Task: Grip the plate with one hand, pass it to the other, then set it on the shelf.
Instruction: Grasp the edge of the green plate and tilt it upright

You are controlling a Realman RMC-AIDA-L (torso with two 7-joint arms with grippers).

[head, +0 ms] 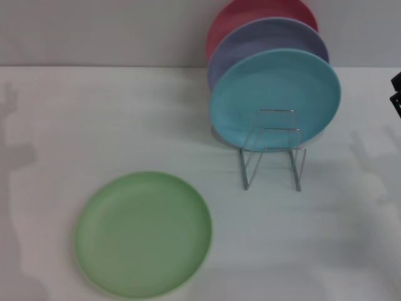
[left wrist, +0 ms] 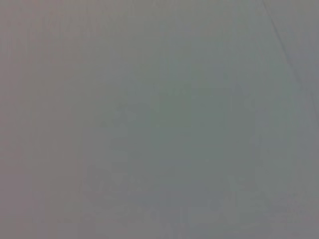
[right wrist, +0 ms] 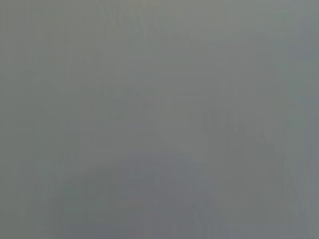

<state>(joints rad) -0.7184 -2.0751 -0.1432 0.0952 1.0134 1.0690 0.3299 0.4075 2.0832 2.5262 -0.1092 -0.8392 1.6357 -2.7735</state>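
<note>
The light green plate (head: pixel 143 233) lies flat on the white table, near the front left in the head view, with nothing touching it. The silver wire shelf (head: pixel 272 157) stands to its right and farther back. A black piece of my right gripper (head: pixel 396 94) shows at the right edge, level with the shelf and well away from the plate. My left gripper is out of the head view. Both wrist views show only a plain grey surface, with no fingers or objects.
Three plates stand upright in the shelf: a turquoise-blue plate (head: pixel 276 99) in front, a lavender plate (head: pixel 270 39) behind it and a pink plate (head: pixel 250 15) at the back. The white table (head: pixel 94 119) ends at a grey wall behind.
</note>
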